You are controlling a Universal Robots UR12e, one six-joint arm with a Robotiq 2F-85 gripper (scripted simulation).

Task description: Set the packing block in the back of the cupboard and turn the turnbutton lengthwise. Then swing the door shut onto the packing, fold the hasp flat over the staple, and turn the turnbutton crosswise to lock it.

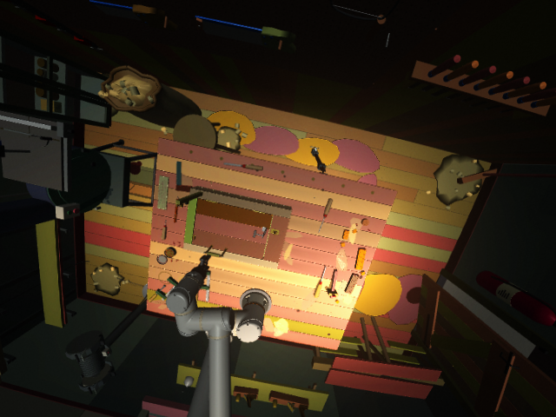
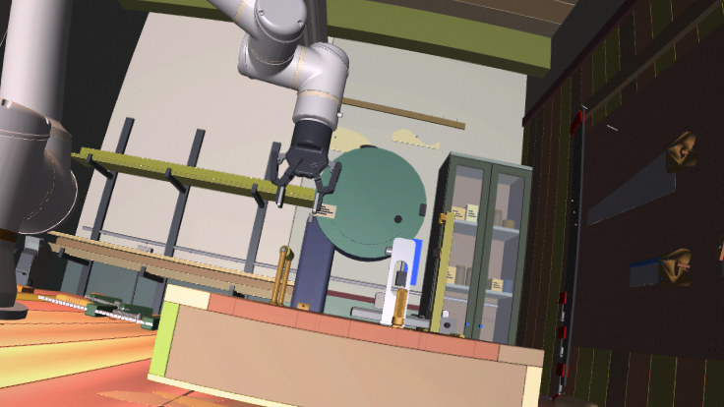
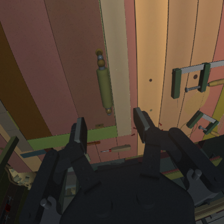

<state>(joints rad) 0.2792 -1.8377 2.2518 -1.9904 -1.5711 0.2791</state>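
Note:
The cupboard's door lies closed over the cupboard (image 1: 233, 226) (image 2: 344, 354), a flat box on its back on the workbench. A brass pull handle (image 2: 282, 276) (image 3: 104, 84) stands on the door near its near-left edge. Farther along the door a white hasp (image 2: 402, 276) stands upright, with a brass turnbutton (image 2: 399, 307) at its foot. My gripper (image 2: 299, 195) (image 3: 110, 129) (image 1: 205, 260) hangs well above the handle end of the cupboard. It is open and empty. The packing block is not visible.
A glass-fronted cabinet (image 2: 478, 243) stands behind the cupboard's far end. A round green machine (image 2: 374, 202) stands behind the gripper. Green clamps (image 3: 189, 80) and a screwdriver (image 3: 116, 148) lie on the bench beside the cupboard. Loose tools (image 1: 346, 265) lie to its right.

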